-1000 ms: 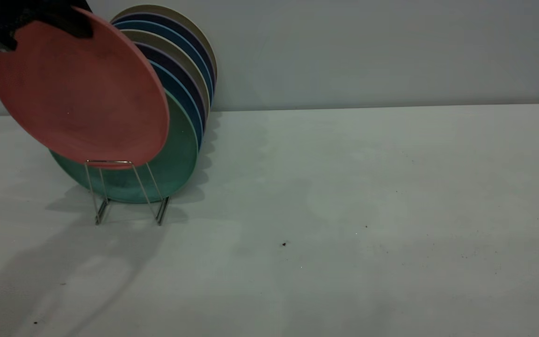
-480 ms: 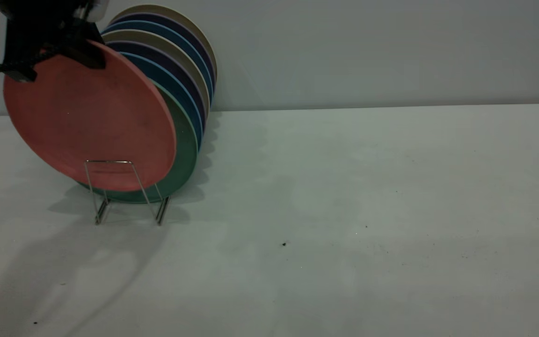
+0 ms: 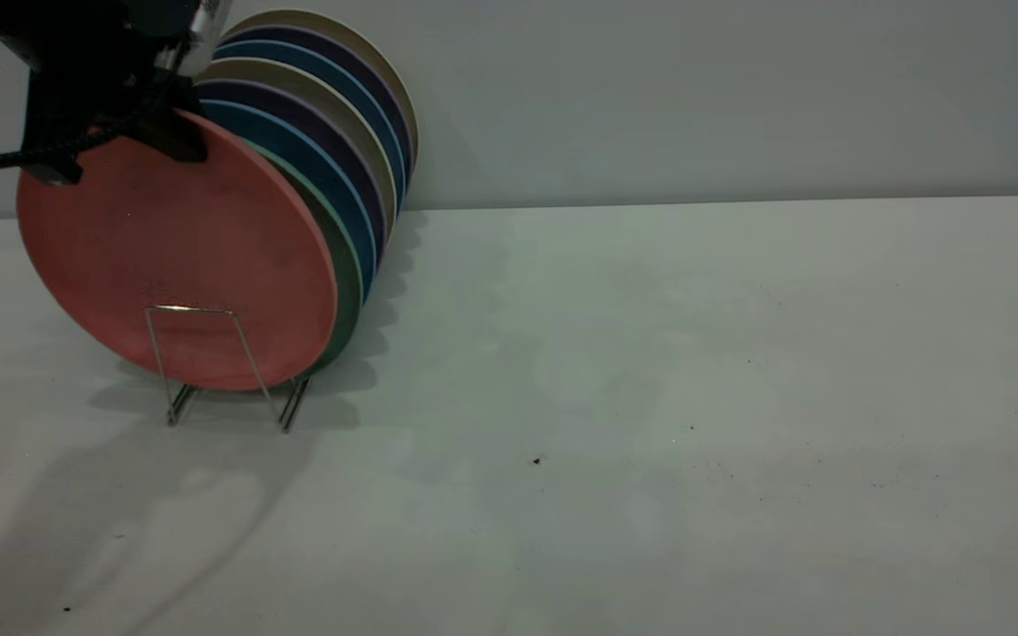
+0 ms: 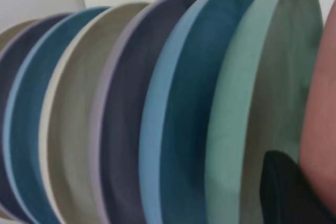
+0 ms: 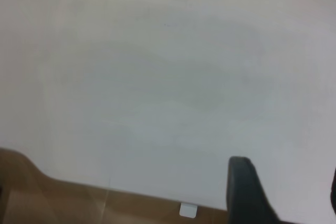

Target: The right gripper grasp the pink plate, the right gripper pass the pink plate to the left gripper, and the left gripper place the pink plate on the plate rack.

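The left claw point(image 3: 133, 132) is clamped on the top rim of the pink plate point(image 3: 178, 265), one black finger point(image 3: 175, 137) lying over the plate's front face. The plate stands nearly upright at the front of the plate rack point(image 3: 208, 362), its lower edge down behind the front wire loop, just in front of the green plate point(image 3: 345, 265). Behind the green one come blue, purple and beige plates in a tilted row. In the left wrist view the pink plate's edge point(image 4: 320, 129) sits just beside the green plate point(image 4: 262, 119), with a black finger point(image 4: 289, 192) between them.

The right claw shows only as a dark finger point(image 5: 244, 192) over bare white tabletop point(image 5: 157, 87); I cannot tell whether it is apart or together.
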